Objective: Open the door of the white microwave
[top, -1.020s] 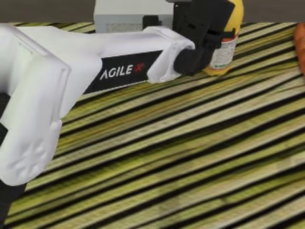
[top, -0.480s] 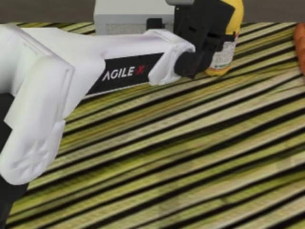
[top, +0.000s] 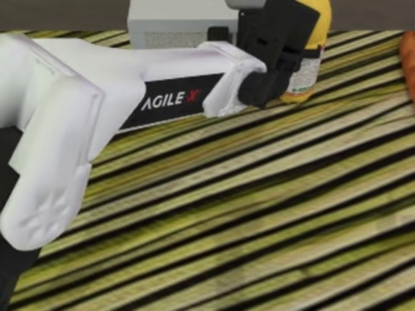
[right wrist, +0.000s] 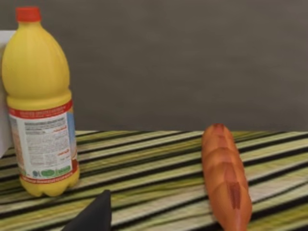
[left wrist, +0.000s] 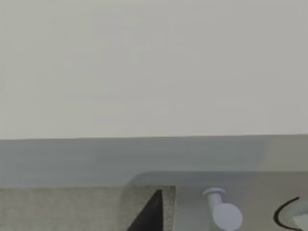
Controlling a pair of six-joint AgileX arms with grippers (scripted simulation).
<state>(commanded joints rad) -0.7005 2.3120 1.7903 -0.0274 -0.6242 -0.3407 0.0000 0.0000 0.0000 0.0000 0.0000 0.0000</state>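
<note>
A: Where is the white microwave (top: 174, 23)?
B: At about twelve o'clock on the striped table (top: 259, 207), at its far edge. My left arm reaches across from nine o'clock, and the left gripper (top: 275, 39) sits at the microwave's right end, partly over the yellow bottle (top: 310, 65).
A: And the door (left wrist: 72, 209)?
B: The left wrist view looks over the microwave's top; only a strip of the speckled mesh window shows, with the top end of the door handle beside it and part of a dial farther right. Whether the door is ajar, I cannot tell.
A: Fingers apart or together?
B: Cannot tell for either arm. Only a dark tip of the right gripper (right wrist: 94, 216) shows in its own wrist view.
A: Anything else?
B: An orange bread loaf (right wrist: 225, 175) lies at three o'clock from the bottle, well apart from it.
</note>
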